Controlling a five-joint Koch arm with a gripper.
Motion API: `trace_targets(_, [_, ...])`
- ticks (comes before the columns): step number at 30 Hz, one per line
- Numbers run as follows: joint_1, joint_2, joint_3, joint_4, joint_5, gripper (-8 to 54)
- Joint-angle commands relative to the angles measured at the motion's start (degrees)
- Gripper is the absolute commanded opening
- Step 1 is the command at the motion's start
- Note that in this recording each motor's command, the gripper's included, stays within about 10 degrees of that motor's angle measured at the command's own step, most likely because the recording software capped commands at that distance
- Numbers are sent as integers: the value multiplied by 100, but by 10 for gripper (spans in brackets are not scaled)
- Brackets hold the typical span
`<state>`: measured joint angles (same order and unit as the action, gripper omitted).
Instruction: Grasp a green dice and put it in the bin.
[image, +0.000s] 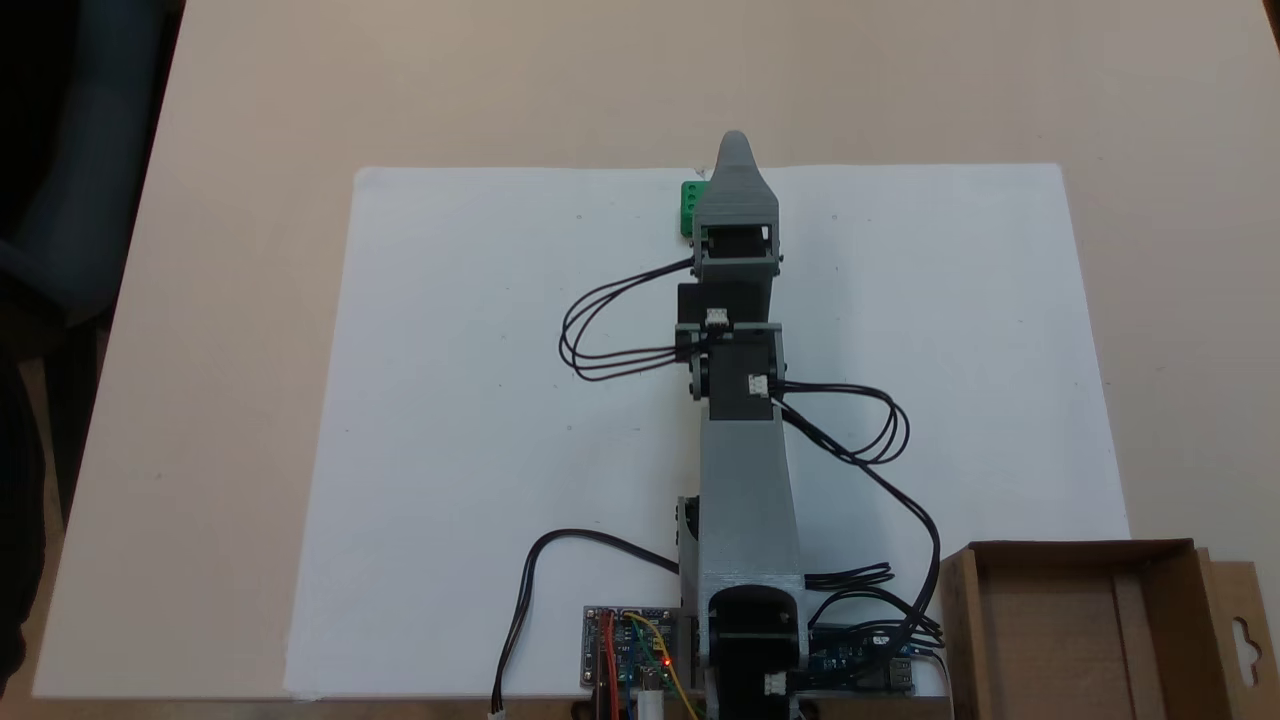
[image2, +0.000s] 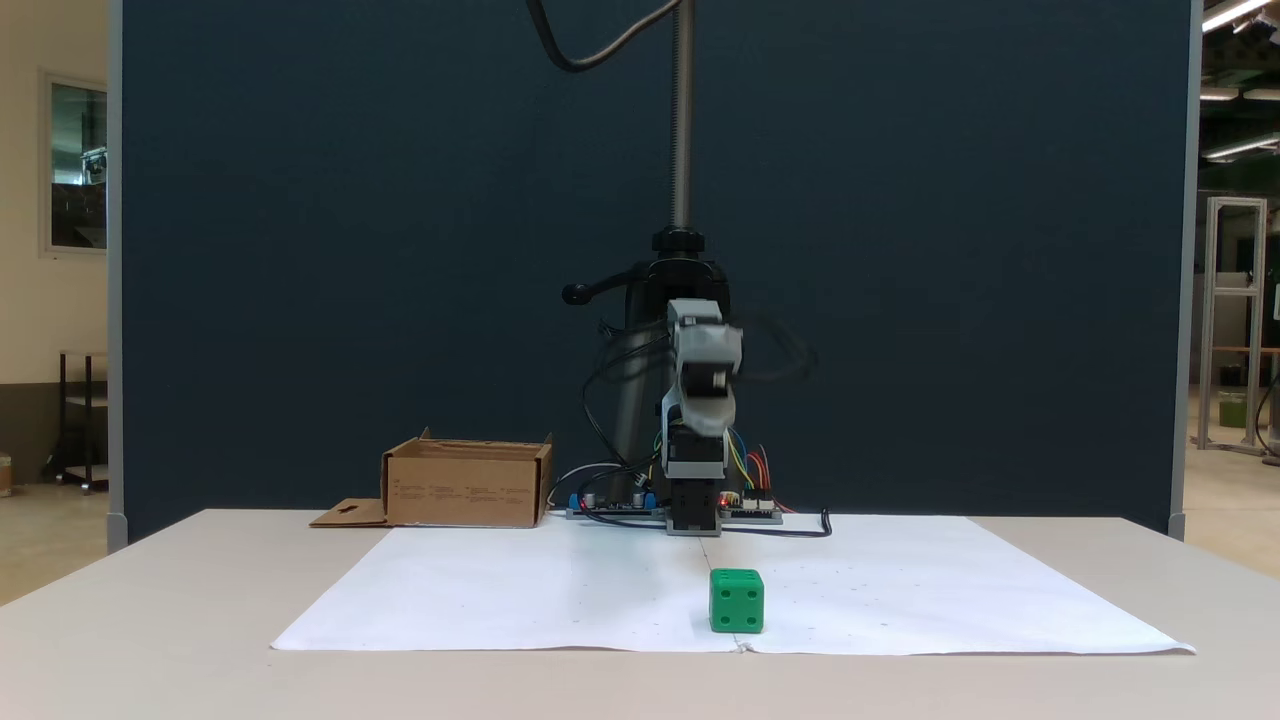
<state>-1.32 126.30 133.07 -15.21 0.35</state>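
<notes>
The green dice (image: 688, 207) lies on the white sheet near its far edge, with its right part hidden under the gripper in a fixed view from above. Seen from the front, the dice (image2: 737, 600) stands alone on the sheet with nothing touching it. My gripper (image: 735, 150) is stretched out over the sheet, its single grey tip pointing away from the base. From the front the gripper (image2: 702, 400) hangs blurred, well above the table and behind the dice. Its jaws overlap, so open or shut is unclear. The bin (image: 1200, 600) (image2: 465, 485), a brown cardboard box, sits beside the arm's base.
A white paper sheet (image: 480, 420) covers the middle of the beige table (image: 230, 300). Circuit boards (image: 630, 650) and black cables (image: 600, 330) surround the arm's base. The bin's flap (image: 1245, 640) with a hang-hole lies outward. A dark partition (image2: 350, 250) stands behind the table.
</notes>
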Motion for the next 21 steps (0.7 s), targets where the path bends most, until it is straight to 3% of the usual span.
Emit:
trace_targets(1, [-105,-527,-853,921,-141,439])
trace_targets(8, [-97,-2549,-3232,3426,457,432])
trace_targets(17, [-97,-3946,-5563,6335,1011,420])
trace_targets(21, [-141,-4544,-6346,6732,1187,416])
